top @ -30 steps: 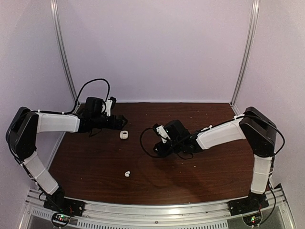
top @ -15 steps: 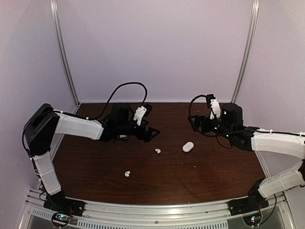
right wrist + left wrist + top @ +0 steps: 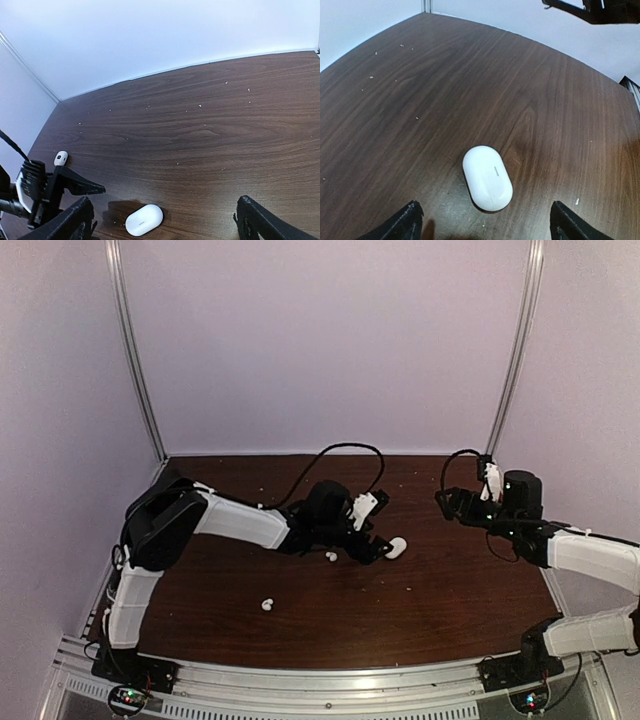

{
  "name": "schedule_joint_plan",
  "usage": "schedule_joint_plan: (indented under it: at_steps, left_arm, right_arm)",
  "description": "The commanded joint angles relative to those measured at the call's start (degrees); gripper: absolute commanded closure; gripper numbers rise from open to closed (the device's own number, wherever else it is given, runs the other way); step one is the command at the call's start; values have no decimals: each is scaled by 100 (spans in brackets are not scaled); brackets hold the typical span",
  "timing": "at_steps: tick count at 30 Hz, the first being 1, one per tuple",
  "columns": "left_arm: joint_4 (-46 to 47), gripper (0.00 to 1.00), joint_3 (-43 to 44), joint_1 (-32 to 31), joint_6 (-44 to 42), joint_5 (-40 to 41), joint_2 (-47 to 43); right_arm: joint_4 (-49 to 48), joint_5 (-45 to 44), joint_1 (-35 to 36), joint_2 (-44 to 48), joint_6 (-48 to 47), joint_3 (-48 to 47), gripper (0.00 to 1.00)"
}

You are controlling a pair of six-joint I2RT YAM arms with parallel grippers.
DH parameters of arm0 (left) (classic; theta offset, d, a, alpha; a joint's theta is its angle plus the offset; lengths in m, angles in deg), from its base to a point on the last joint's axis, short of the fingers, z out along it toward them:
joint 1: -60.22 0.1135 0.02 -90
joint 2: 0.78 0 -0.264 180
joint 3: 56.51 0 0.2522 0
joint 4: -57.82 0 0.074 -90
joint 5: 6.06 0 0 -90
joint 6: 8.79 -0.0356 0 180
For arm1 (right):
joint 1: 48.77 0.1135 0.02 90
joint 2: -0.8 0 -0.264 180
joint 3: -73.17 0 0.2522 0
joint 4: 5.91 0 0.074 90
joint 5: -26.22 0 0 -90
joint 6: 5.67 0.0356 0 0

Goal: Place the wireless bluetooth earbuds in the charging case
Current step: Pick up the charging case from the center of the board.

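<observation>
Left gripper point(image 3: 483, 216) is wide open, empty; the closed case point(image 3: 487, 177) lies just ahead between its fingers, untouched. One earbud point(image 3: 331, 556) sits beside it, second earbud point(image 3: 267, 605) well to the front left. Right gripper point(image 3: 164, 200) is open, empty, well apart.

Place: robot lab test booth
Centre: dark wood-grain table point(image 3: 440, 610)
Behind table: plain pale walls point(image 3: 330, 340), metal corner posts point(image 3: 133, 350)
Table's near edge: aluminium rail point(image 3: 330, 680), bolted arm bases point(image 3: 130, 672)

Top view dim, grainy; wrist views brighter, bowed at edges; soft sheen on table point(image 3: 470, 65)
</observation>
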Motion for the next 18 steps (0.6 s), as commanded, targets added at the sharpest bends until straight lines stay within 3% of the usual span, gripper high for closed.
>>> schedule_joint_plan:
  at_steps: [1,18]
  left_arm:
    - [-85,12,513,-121,298,272,485]
    - [-667,34,1847,-421,241,1134,1797]
  right_arm:
    - [-17,632,-317,41,253,44,0]
    - [-5,674,-663,-125,611,147,3]
